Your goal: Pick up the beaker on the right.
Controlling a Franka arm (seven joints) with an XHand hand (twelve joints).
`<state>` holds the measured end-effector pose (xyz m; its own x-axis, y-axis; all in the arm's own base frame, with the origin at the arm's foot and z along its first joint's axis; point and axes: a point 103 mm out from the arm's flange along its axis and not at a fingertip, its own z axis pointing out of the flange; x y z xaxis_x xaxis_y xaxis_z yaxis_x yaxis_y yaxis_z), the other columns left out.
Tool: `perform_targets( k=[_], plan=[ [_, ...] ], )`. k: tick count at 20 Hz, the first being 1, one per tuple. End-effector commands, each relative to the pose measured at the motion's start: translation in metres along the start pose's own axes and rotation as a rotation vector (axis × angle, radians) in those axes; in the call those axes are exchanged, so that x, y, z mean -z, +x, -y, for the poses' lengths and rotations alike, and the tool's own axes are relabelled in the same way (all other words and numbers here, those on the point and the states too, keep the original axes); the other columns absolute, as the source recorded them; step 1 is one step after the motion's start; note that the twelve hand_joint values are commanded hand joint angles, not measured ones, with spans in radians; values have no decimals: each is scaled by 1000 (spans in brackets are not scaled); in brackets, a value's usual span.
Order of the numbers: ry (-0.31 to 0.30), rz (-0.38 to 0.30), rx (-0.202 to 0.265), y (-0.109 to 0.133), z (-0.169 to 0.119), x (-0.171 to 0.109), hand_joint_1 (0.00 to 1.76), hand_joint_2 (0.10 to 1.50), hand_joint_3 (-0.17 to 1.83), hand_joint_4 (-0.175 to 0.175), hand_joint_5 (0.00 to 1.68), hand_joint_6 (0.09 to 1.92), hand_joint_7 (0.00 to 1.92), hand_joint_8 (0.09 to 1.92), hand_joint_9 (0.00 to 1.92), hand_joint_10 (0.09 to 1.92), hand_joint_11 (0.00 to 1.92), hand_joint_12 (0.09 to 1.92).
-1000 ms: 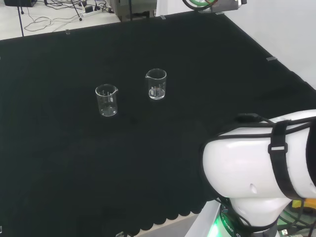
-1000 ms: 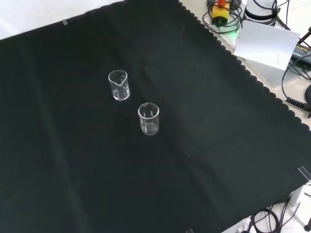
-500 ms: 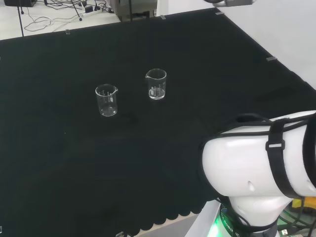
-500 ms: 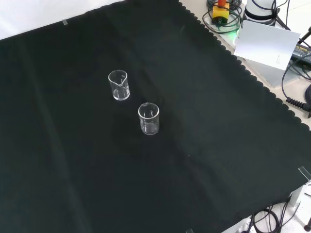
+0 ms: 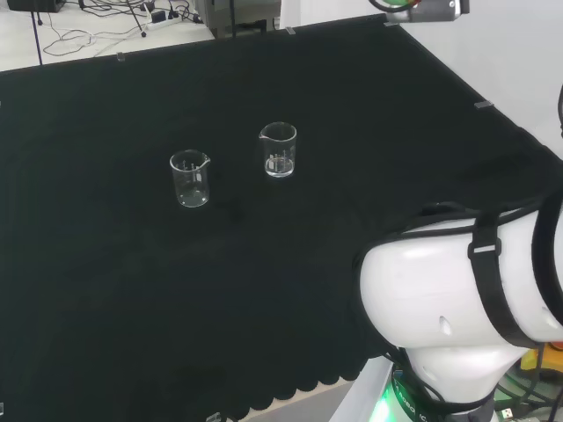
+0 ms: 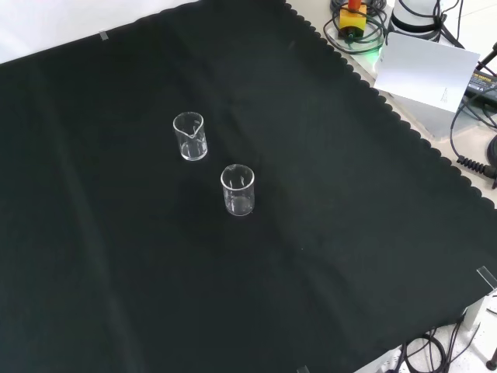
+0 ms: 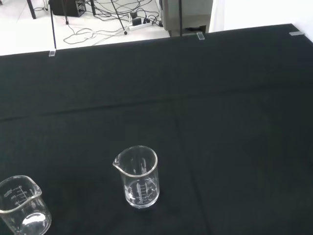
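While both beakers stand untouched on bench [image 5: 106,290], nothing done yet: reach, grasp, lift remain. Target beaker [image 5: 278,150] well apart from robot hand; hand state cannot tell.

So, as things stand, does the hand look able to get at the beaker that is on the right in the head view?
Probably yes. The right beaker stands upright on open black cloth, apart from the other beaker, with nothing over or around it. The hand itself is high above the table.
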<state>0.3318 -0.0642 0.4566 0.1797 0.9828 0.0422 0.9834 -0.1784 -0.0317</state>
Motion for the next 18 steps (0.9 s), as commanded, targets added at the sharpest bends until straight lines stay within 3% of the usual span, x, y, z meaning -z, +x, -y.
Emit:
perform_targets(
  k=[1, 5, 11, 18],
  plan=[
    [29, -21, -28, 26, -22, -30, 647, 1006, 456, -14, 445, 87, 153, 521, 245, 632, 0, 1334],
    [41, -31, -10, 35, -60, -52, 649, 969, 511, -16, 446, 87, 149, 528, 246, 635, 0, 1344],
    [82, -76, 12, 12, -129, -82, 627, 929, 523, -18, 410, 87, 143, 531, 245, 637, 0, 1344],
    [131, -105, 10, -6, -167, -126, 635, 907, 525, -16, 379, 87, 141, 534, 245, 640, 0, 1348]
  ],
)
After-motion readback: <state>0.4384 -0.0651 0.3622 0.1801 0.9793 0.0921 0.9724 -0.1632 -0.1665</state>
